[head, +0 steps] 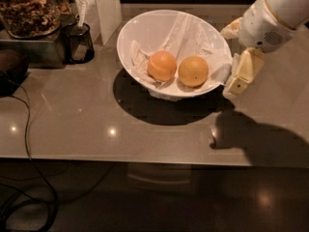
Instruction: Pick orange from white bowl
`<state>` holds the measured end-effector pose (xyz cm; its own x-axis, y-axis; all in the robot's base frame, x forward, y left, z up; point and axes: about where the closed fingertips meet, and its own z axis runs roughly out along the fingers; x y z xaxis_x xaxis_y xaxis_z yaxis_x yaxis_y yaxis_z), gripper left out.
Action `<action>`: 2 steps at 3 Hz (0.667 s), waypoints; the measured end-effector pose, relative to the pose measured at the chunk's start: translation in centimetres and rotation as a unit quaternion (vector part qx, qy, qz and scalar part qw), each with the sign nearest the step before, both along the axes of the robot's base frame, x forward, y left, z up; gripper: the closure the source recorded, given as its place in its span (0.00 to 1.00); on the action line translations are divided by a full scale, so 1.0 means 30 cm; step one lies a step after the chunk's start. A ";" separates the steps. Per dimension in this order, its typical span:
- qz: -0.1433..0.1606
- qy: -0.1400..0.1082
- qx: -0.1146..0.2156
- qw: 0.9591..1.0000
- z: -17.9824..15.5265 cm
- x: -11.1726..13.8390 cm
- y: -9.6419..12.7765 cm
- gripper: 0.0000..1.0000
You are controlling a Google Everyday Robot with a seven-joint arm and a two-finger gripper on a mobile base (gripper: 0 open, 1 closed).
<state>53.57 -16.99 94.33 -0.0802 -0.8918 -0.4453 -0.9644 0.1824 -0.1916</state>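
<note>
The white bowl (145, 28) stands tilted on the grey table, lined with crumpled white paper. Two fruits lie in it side by side. The orange (193, 71) is the yellowish one on the right, with a small dark dot. A deeper reddish-orange fruit (161, 65) lies to its left. My gripper (232, 54) is just outside the bowl's right rim, level with the orange and a short way right of it. It is open and empty, with one cream finger (241, 74) in front and the other (231, 29) behind.
A glass jar of brown bits (29, 8) sits on a metal box at the back left. A dark mesh cup (78, 42) and a white upright block (106, 8) stand beside it. A dark object with a cable (9, 71) lies at the left edge. The table's front edge (145, 156) runs below.
</note>
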 end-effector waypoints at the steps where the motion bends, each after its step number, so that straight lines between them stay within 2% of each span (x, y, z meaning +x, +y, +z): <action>1: 0.002 0.003 0.007 1.000 -0.020 0.035 0.009 0.00; 2: -0.012 0.004 0.030 0.999 -0.049 0.038 0.001 0.00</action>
<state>54.71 -16.98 92.87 -0.1047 -0.8610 -0.4977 -0.9614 0.2157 -0.1709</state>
